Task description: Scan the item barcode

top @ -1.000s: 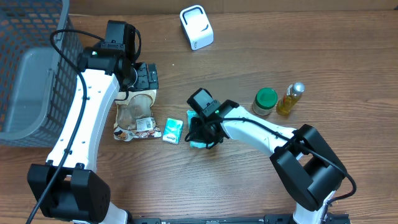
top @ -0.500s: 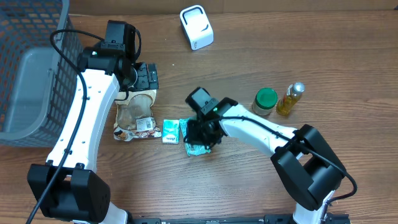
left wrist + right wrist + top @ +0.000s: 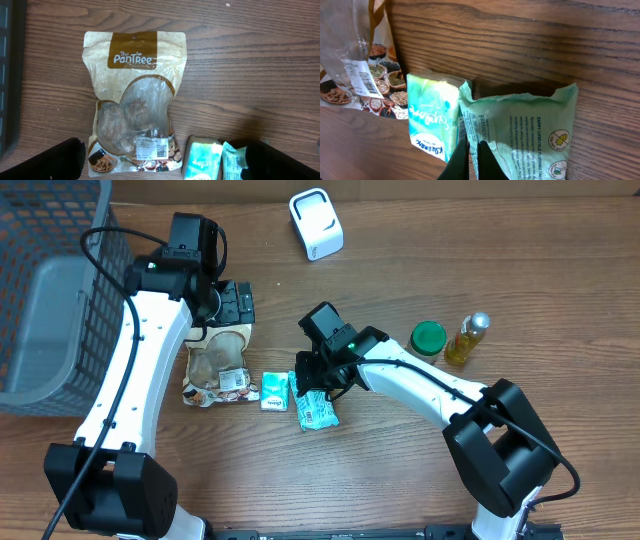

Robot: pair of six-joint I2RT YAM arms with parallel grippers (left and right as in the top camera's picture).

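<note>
A green wipes packet (image 3: 318, 412) lies on the wooden table next to a small teal tissue pack (image 3: 276, 391). My right gripper (image 3: 314, 383) is shut on nothing, above the packet's left edge; in the right wrist view the black fingers (image 3: 485, 162) hover empty over that edge of the packet (image 3: 530, 130), right beside the tissue pack (image 3: 432, 115). A white barcode scanner (image 3: 316, 223) stands at the table's far edge. My left gripper (image 3: 233, 305) hangs open above a brown Pantree nut pouch (image 3: 132, 100), touching nothing.
A dark wire basket (image 3: 50, 290) fills the far left. A green-lidded jar (image 3: 427, 342) and a yellow oil bottle (image 3: 468, 338) stand on the far side of my right arm. The pouch's barcode label (image 3: 362, 82) faces up.
My right gripper has drawn back toward the table's far side, risen off the wipes packet, which now lies more exposed in front of it. The left arm has not moved.
</note>
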